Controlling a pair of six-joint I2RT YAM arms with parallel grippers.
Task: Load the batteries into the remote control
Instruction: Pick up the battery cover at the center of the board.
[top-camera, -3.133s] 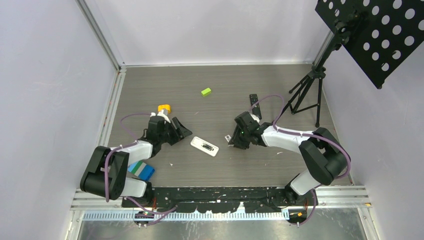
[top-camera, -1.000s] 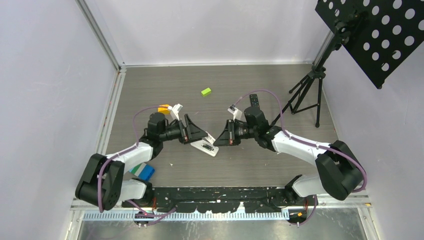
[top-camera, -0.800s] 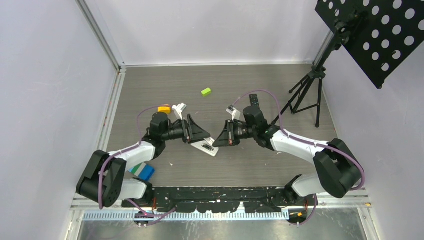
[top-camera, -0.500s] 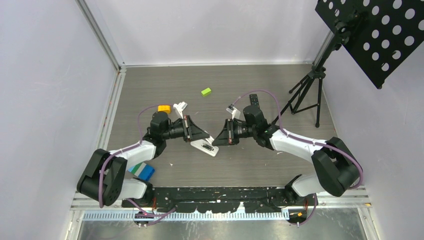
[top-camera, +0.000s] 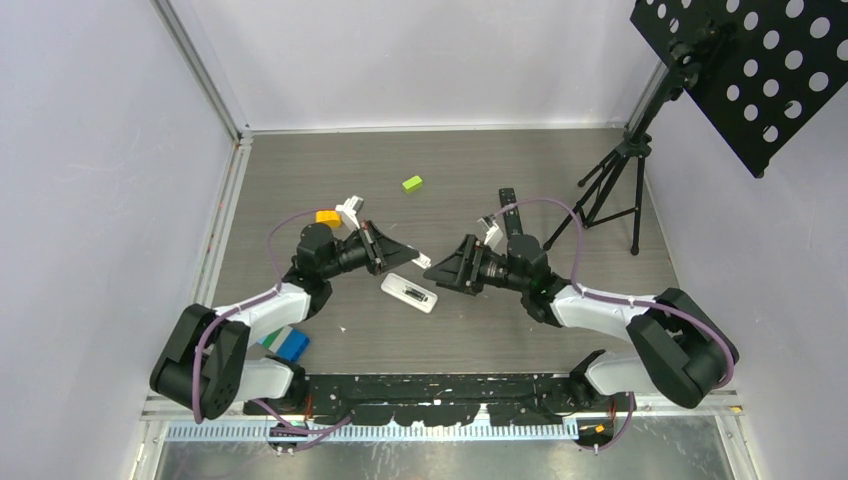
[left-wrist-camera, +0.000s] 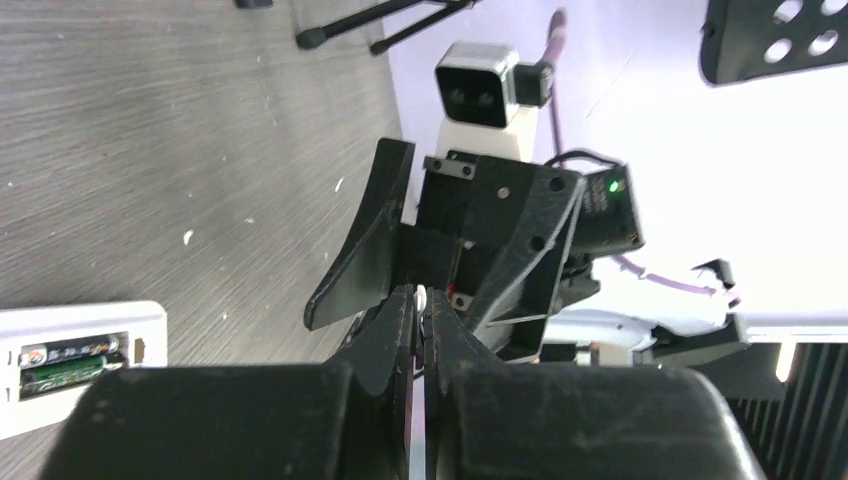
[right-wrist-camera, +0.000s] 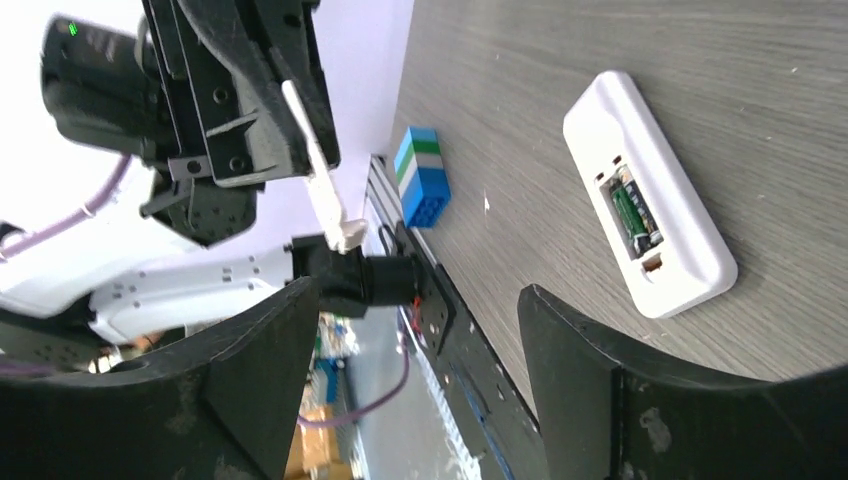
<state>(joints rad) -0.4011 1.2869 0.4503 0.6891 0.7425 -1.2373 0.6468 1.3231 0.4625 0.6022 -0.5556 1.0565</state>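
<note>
The white remote control (top-camera: 409, 293) lies flat on the table between the arms, its back compartment open. Two batteries (right-wrist-camera: 630, 215) lie side by side inside it, also seen in the left wrist view as dark batteries (left-wrist-camera: 68, 361). My left gripper (top-camera: 405, 254) is shut on a thin white cover piece (right-wrist-camera: 318, 175), held above the table up and slightly right of the remote's middle; only the cover's white tip (left-wrist-camera: 421, 296) shows between the fingers. My right gripper (top-camera: 452, 272) faces it from the right, open and holding nothing, jaws wide in the right wrist view (right-wrist-camera: 415, 300).
A green block (top-camera: 412, 183) and an orange piece (top-camera: 327, 216) lie further back. A black strip (top-camera: 509, 205) and a tripod (top-camera: 612, 180) stand at the back right. A blue-and-green block (top-camera: 285, 342) sits near the left arm's base.
The left gripper shut on the white cover piece that the right gripper held. The right gripper then opened and drew back to the right; the left lifted the piece slightly up-left.
</note>
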